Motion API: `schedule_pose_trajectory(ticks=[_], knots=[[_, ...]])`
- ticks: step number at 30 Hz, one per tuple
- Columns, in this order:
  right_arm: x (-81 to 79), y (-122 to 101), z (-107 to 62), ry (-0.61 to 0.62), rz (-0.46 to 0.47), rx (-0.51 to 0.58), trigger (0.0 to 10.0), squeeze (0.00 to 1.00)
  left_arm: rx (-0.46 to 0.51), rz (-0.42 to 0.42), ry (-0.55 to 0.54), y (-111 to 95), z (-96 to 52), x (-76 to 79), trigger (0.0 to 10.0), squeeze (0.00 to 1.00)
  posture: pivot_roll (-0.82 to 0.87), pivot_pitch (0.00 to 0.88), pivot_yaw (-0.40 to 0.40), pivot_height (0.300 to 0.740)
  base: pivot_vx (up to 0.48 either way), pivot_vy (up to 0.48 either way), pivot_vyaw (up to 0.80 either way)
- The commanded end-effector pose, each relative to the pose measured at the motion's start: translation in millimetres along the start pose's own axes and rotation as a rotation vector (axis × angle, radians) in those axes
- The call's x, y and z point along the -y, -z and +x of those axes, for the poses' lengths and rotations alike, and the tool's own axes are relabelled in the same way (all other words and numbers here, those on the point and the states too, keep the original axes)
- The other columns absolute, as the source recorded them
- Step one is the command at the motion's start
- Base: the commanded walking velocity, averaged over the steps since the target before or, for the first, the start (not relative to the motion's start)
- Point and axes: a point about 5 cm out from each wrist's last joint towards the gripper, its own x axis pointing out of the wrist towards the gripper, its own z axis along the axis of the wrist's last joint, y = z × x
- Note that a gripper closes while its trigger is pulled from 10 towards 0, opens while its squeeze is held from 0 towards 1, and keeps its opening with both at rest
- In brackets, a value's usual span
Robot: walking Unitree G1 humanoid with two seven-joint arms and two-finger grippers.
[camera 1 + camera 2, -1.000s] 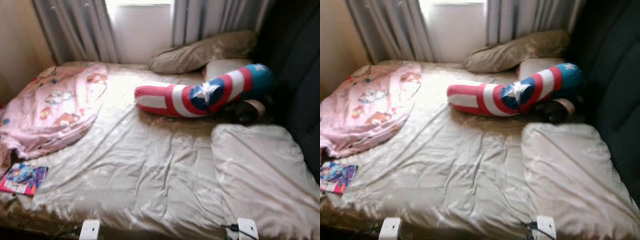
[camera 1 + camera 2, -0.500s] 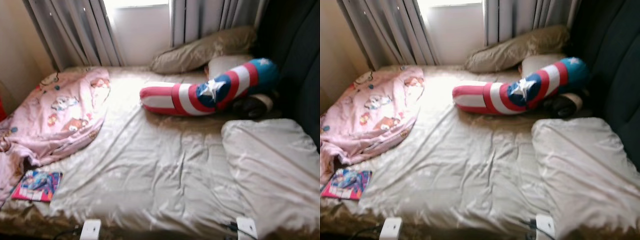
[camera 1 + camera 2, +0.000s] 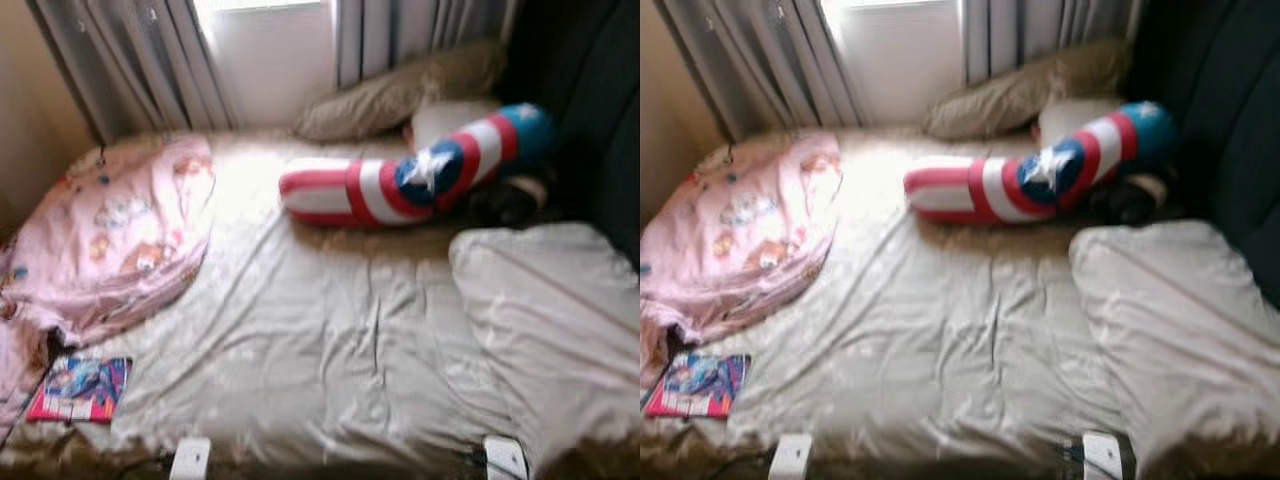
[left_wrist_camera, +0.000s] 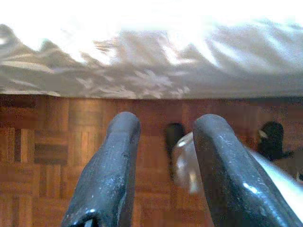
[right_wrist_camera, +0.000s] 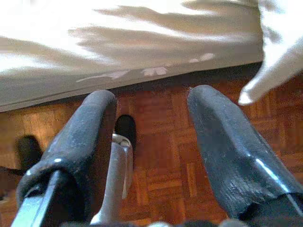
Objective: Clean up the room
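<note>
Both end effectors hang low at the foot of the bed (image 3: 330,340), pointed down at the parquet floor (image 4: 42,151). The left end effector (image 4: 161,165) has its two black fingers spread apart with nothing between them, touching nothing; the bed's sheet edge runs across beyond its tips. The right end effector (image 5: 149,151) is likewise parted and empty, over the same floor, with a white corner of bedding hanging near one finger.

The step in hand looks like approach and survey: the robot faces the bed and has not yet reached for anything (the head views are slightly blurred, which fits a body in motion). Things that could be tidied lie well apart. A pink blanket (image 3: 110,235) is bunched on the robot's left side of the bed. A book (image 3: 80,388) with a colourful cover lies just beside the blanket's near edge, close to the bed's front left corner. A striped bolster (image 3: 400,185) in red, white and blue lies across the far side, near a tan pillow (image 3: 400,90) by the curtains (image 3: 140,60). A white pillow (image 3: 545,320) sits on the right.

The next move probably calls for picking one target, most likely the book since it lies nearest the left arm, then raising that arm above the mattress edge and bringing the spread fingers down around it.
</note>
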Motion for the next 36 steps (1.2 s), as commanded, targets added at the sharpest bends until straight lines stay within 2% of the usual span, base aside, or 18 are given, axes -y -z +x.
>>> schedule_pose_trajectory(ticks=[1,7,13,15,32,36], knots=[[-10.2,-1.5,0.9,-0.027,0.005,0.004,10.0,0.00,-0.032,0.002,-0.027,10.1,-3.4,-9.7,10.0,0.00,0.02,0.003,0.049,0.740,0.000,0.480,0.00],[-10.4,-2.5,0.9,-0.032,-0.017,0.008,10.0,0.00,-0.032,-0.001,-0.027,10.1,-3.3,-9.4,10.0,0.00,0.02,0.004,0.046,0.740,0.000,0.480,0.00],[-11.6,-3.7,1.0,-0.051,-0.019,0.017,10.0,0.00,-0.032,-0.002,-0.027,10.0,-3.3,-9.4,10.0,0.00,0.03,0.004,0.046,0.740,0.000,0.480,0.74],[-11.4,-3.0,0.9,-0.044,0.004,0.014,10.0,0.00,-0.032,-0.002,-0.027,10.0,-3.3,-9.4,10.0,0.00,0.03,0.004,0.046,0.740,0.000,0.480,0.00],[-11.7,-5.4,1.1,-0.049,-0.013,0.027,10.0,0.00,-0.029,-0.005,-0.028,8.9,-3.0,-9.2,10.0,0.00,0.03,0.000,0.046,0.740,0.000,0.480,0.00],[-12.4,-6.7,1.1,-0.065,-0.020,0.037,10.0,0.00,-0.029,-0.005,-0.028,8.8,-2.9,-9.0,10.0,0.00,0.03,0.000,0.046,0.740,0.000,0.480,0.60]])
